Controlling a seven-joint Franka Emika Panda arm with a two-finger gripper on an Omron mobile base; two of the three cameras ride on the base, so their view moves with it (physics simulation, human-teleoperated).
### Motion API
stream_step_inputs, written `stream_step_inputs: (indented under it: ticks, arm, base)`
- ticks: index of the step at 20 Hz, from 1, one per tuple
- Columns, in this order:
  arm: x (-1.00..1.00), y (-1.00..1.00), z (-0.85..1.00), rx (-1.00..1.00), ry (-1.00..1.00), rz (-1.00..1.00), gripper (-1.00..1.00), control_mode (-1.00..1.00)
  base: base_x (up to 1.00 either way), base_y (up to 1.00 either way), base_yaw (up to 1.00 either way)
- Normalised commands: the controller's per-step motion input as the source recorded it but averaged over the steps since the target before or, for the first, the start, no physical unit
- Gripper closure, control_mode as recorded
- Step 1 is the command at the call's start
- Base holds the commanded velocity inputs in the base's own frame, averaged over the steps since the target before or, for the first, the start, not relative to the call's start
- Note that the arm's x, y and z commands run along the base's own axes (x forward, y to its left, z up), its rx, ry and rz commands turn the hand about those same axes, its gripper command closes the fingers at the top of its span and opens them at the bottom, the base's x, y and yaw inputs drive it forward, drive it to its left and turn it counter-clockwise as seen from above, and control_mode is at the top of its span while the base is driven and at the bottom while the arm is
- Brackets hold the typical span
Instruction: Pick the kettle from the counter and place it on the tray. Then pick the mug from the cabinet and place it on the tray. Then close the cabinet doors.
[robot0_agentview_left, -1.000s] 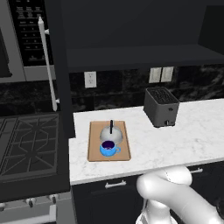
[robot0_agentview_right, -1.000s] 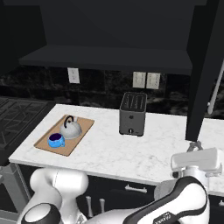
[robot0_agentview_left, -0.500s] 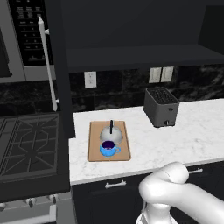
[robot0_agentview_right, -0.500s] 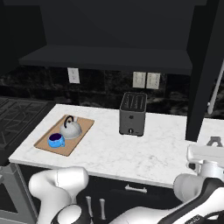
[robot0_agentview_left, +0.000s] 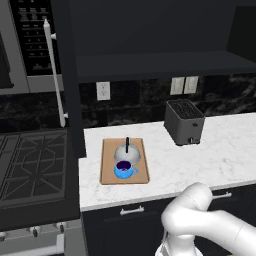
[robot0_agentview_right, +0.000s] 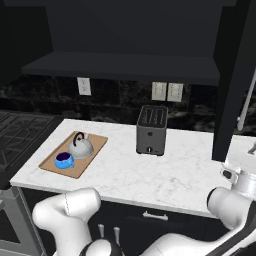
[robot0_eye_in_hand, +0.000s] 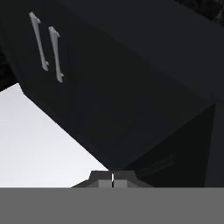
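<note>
- The kettle (robot0_agentview_left: 127, 152) and the mug (robot0_agentview_left: 123, 170) both sit on the tray (robot0_agentview_left: 107, 170), touching or nearly so, the mug on the near side. I judge the first two steps done.
- What is left is the cabinet doors. In the left base view one door (robot0_agentview_left: 65, 75) stands swung out edge-on at the left end of the counter (robot0_agentview_left: 220, 145); in the right base view the other door (robot0_agentview_right: 232, 80) hangs open at the right end.
- My gripper (robot0_eye_in_hand: 112, 178) has its jaws pressed fully together with nothing between them. I read that as a blunt tip meant for pushing a panel, not for grasping.
- The hand view looks across a broad black panel, with two silver bar handles (robot0_eye_in_hand: 46, 46) further off on it; I cannot tell which door that is.
- The toaster (robot0_agentview_left: 184, 121) stands well apart from the tray and, I judge, out of the doors' way.
</note>
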Motion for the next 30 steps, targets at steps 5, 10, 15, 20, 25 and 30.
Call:
stream_step_inputs:
  ticks: [5, 10, 15, 20, 25, 30]
  arm:
    - [0.00, 0.15, 0.28, 0.00, -0.20, -0.03, 1.00, -1.00]
    - [0.00, 0.00, 0.45, 0.00, -0.15, -0.03, 1.00, -1.00]
    - [-0.07, 0.16, 0.43, -0.01, -0.12, -0.06, 1.00, -1.00]
    - [-0.25, 0.58, 0.21, -0.11, -0.02, -0.09, 1.00, -1.00]
    - [-0.40, 0.68, 0.38, -0.19, 0.00, -0.10, 1.00, -1.00]
    - [-0.32, 0.54, 0.72, -0.15, 0.00, -0.09, 1.00, -1.00]
  base:
    - [0.00, 0.00, 0.00]
    - [0.00, 0.00, 0.00]
    - [0.00, 0.00, 0.00]
    - [0.00, 0.00, 0.00]
    - [0.00, 0.00, 0.00]
    - [0.00, 0.00, 0.00]
